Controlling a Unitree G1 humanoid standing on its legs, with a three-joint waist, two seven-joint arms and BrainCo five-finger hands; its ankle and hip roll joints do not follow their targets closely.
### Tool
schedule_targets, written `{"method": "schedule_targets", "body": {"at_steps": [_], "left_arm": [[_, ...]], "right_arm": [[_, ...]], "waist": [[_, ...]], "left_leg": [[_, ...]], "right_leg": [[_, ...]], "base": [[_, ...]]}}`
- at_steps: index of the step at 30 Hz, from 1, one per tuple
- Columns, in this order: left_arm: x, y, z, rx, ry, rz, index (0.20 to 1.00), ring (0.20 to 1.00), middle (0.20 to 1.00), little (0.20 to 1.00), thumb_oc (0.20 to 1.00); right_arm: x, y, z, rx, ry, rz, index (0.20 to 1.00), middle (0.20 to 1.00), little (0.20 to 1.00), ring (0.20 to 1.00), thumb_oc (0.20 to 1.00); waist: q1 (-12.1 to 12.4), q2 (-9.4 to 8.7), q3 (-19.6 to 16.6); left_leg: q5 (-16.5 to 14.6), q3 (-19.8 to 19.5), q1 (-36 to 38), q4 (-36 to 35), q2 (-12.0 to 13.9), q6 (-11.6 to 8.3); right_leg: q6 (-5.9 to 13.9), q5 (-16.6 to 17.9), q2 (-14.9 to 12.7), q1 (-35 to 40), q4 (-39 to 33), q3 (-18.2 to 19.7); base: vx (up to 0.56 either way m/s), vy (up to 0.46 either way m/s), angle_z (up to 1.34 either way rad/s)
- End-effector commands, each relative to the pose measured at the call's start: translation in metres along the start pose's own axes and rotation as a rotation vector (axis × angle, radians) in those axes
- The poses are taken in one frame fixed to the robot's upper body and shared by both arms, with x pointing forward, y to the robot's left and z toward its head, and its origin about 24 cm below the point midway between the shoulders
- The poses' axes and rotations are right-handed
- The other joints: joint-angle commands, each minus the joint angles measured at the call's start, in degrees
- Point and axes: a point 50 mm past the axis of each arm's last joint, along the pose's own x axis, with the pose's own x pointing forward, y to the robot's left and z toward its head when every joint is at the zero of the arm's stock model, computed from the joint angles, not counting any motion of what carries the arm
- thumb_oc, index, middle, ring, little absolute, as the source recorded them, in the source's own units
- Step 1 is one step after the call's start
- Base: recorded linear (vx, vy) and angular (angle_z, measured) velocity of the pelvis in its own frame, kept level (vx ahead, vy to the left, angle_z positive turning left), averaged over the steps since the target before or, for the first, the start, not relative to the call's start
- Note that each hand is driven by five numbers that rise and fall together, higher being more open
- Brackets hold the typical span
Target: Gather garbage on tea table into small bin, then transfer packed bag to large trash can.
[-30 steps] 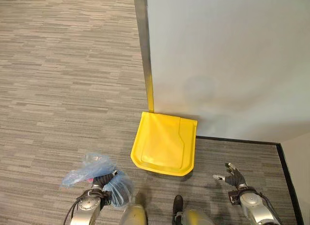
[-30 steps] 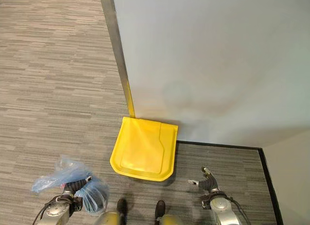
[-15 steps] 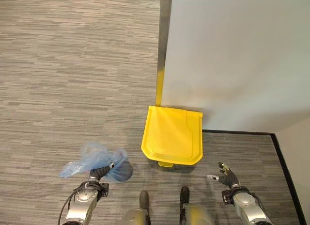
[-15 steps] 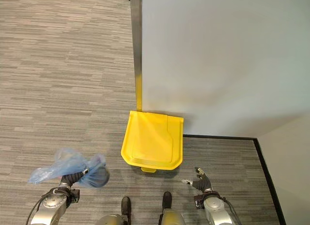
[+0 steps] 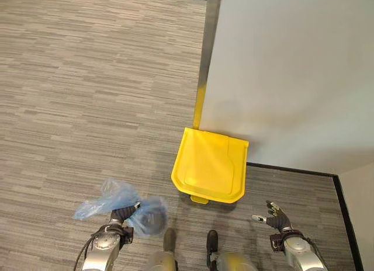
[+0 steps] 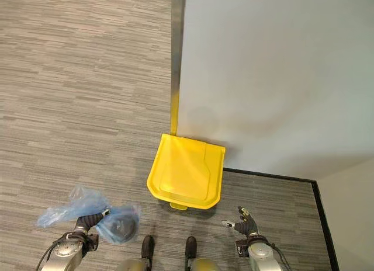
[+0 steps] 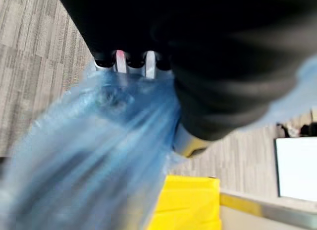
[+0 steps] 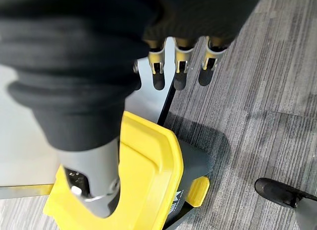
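Note:
A large trash can with a closed yellow lid (image 5: 210,165) stands on the carpet against the pale wall, ahead of me and slightly right. My left hand (image 5: 118,214) is low at the left, shut on the gathered neck of a blue plastic bag (image 5: 145,213); the bag's full part hangs toward the can and its loose top (image 5: 100,201) flares out to the left. In the left wrist view the blue bag (image 7: 94,155) bulges past my fingers, with the yellow lid (image 7: 187,202) beyond. My right hand (image 5: 274,215) hovers open at the lower right, empty, right of the can (image 8: 143,190).
The pale wall (image 5: 292,72) has a metal corner strip (image 5: 207,55) running down to the can. A black baseboard (image 5: 292,169) edges a recess to the right. Grey striped carpet (image 5: 87,107) stretches to the left and ahead.
The view has shifted a little, so the can and wall corner sit slightly farther right. The bag's full part has swung right toward the can. My right hand stays open.

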Motion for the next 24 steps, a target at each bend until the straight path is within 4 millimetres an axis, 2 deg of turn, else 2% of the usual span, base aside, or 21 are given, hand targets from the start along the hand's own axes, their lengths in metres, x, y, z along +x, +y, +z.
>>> {"method": "schedule_targets", "body": {"at_steps": [1, 3, 6, 9, 12, 13, 14, 16, 19, 20, 21, 22, 24], "left_arm": [[0.002, 0.009, 0.022, 0.007, -0.115, 0.004, 0.2, 0.2, 0.2, 0.2, 0.2], [0.001, 0.012, 0.021, 0.026, -0.109, 0.01, 0.2, 0.2, 0.2, 0.2, 0.2], [0.002, 0.018, 0.025, 0.039, -0.12, 0.025, 0.2, 0.2, 0.2, 0.2, 0.2], [0.003, 0.02, 0.029, 0.049, -0.132, 0.027, 0.2, 0.2, 0.2, 0.2, 0.2], [0.003, 0.022, 0.029, 0.057, -0.132, 0.031, 0.2, 0.2, 0.2, 0.2, 0.2], [0.003, 0.022, 0.029, 0.057, -0.132, 0.031, 0.2, 0.2, 0.2, 0.2, 0.2], [0.003, 0.023, 0.028, 0.06, -0.129, 0.034, 0.2, 0.2, 0.2, 0.2, 0.2], [0.005, 0.022, 0.029, 0.056, -0.13, 0.038, 0.2, 0.2, 0.2, 0.2, 0.2], [0.006, 0.02, 0.031, 0.062, -0.141, 0.032, 0.2, 0.2, 0.2, 0.2, 0.2], [0.006, 0.018, 0.032, 0.068, -0.145, 0.022, 0.2, 0.2, 0.2, 0.2, 0.2], [0.006, 0.018, 0.032, 0.068, -0.145, 0.022, 0.2, 0.2, 0.2, 0.2, 0.2], [0.007, 0.015, 0.032, 0.063, -0.145, 0.016, 0.2, 0.2, 0.2, 0.2, 0.2], [0.006, 0.014, 0.027, 0.058, -0.126, 0.018, 0.2, 0.2, 0.2, 0.2, 0.2]], "right_arm": [[0.001, -0.015, 0.012, -0.002, -0.062, -0.052, 1.0, 1.0, 1.0, 1.0, 1.0], [0.002, -0.011, 0.013, -0.004, -0.063, -0.039, 1.0, 1.0, 1.0, 1.0, 1.0], [0.004, -0.004, 0.018, 0.005, -0.077, -0.021, 1.0, 1.0, 1.0, 1.0, 1.0], [0.005, -0.001, 0.02, 0.006, -0.08, -0.013, 1.0, 1.0, 1.0, 1.0, 1.0], [0.005, -0.003, 0.022, 0.005, -0.087, -0.015, 1.0, 1.0, 1.0, 1.0, 1.0], [0.005, -0.003, 0.022, 0.005, -0.087, -0.015, 1.0, 1.0, 1.0, 1.0, 1.0], [0.006, -0.004, 0.022, 0.002, -0.086, -0.02, 1.0, 1.0, 1.0, 1.0, 1.0], [0.006, -0.007, 0.023, -0.005, -0.09, -0.033, 1.0, 1.0, 1.0, 1.0, 1.0], [0.005, -0.011, 0.022, -0.009, -0.089, -0.048, 1.0, 1.0, 1.0, 1.0, 1.0], [0.002, -0.018, 0.016, 0.0, -0.075, -0.069, 1.0, 1.0, 1.0, 1.0, 1.0], [0.002, -0.018, 0.016, 0.0, -0.075, -0.069, 1.0, 1.0, 1.0, 1.0, 1.0], [0.001, -0.025, 0.013, 0.009, -0.065, -0.092, 1.0, 1.0, 1.0, 1.0, 1.0], [-0.001, -0.033, 0.008, 0.032, -0.051, -0.121, 1.0, 1.0, 1.0, 1.0, 1.0]], "waist": [[-1.32, -1.32, -1.27], [-1.48, -1.37, -1.58], [-1.12, -1.51, -1.27], [-1.16, -1.8, -0.26], [-2.31, -1.74, 0.61], [-2.33, -1.73, 0.64], [-3.29, -1.53, 1.35], [-4.3, -1.75, 2.01], [-5.1, -1.8, 2.13], [-5.73, -1.99, 1.3], [-5.73, -1.99, 1.3], [-6.45, -1.59, 0.76], [-7.48, -1.14, -0.01]], "left_leg": [[-11.77, 6.37, -1.12, 9.43, -2.96, 1.06], [-11.99, 6.05, -1.14, 8.8, -3.2, 2.09], [-12.36, 5.94, -0.54, 8.02, -3.36, 3.28], [-13.11, 6.18, 2.11, 7.02, -3.74, 3.48], [-13.82, 5.42, 5.52, 4.92, -4.82, 3.78], [-13.82, 5.4, 5.56, 4.91, -4.81, 3.78], [-14.54, 4.46, 7.25, 4.57, -5.73, 3.9], [-15.67, 3.17, 8.28, 5.58, -7.5, 3.95], [-17.15, 1.76, 8.47, 7.23, -8.72, 4.3], [-18.58, 0.34, 9.11, 7.85, -10.18, 4.65], [-18.58, 0.34, 9.11, 7.85, -10.18, 4.65], [-20.47, -1.17, 9.24, 10.5, -10.7, 4.41], [-22.67, -1.66, 9.63, 13.31, -10.27, 4.26]], "right_leg": [[2.04, -5.38, 1.03, -3.27, 3.98, 1.52], [2.72, -5.5, 0.78, -3.82, 5.37, 1.81], [3.82, -6.24, 0.41, -6.38, 11.1, 2.44], [4.79, -4.37, 0.1, -9.69, 15.1, 1.46], [5.1, -0.91, 0.58, -13.93, 12.57, 0.0], [5.1, -0.91, 0.58, -13.88, 12.55, -0.02], [5.92, 0.73, 1.12, -16.16, 9.36, -0.89], [6.58, 1.81, 2.07, -18.64, 4.17, -2.36], [6.56, 2.42, 2.77, -19.38, 3.2, -1.38], [5.29, 3.23, 3.42, -18.18, 1.43, 1.41], [5.29, 3.23, 3.42, -18.18, 1.43, 1.41], [4.54, 4.86, 3.34, -18.38, 2.53, 3.99], [3.79, 5.19, 2.69, -17.53, 3.46, 4.09]], "base": [[0.0, 0.087, 0.45], [0.01, 0.156, 0.02], [0.01, 0.136, -0.19], [0.06, 0.088, -0.11], [0.11, 0.054, -0.07], [0.17, 0.059, 0.06], [0.18, 0.07, 0.22], [0.25, 0.087, 0.31], [0.17, 0.032, 0.58], [0.14, 0.015, 0.72], [0.34, -0.017, 0.44], [0.29, -0.039, 0.37], [0.4, -0.063, 0.5]]}}
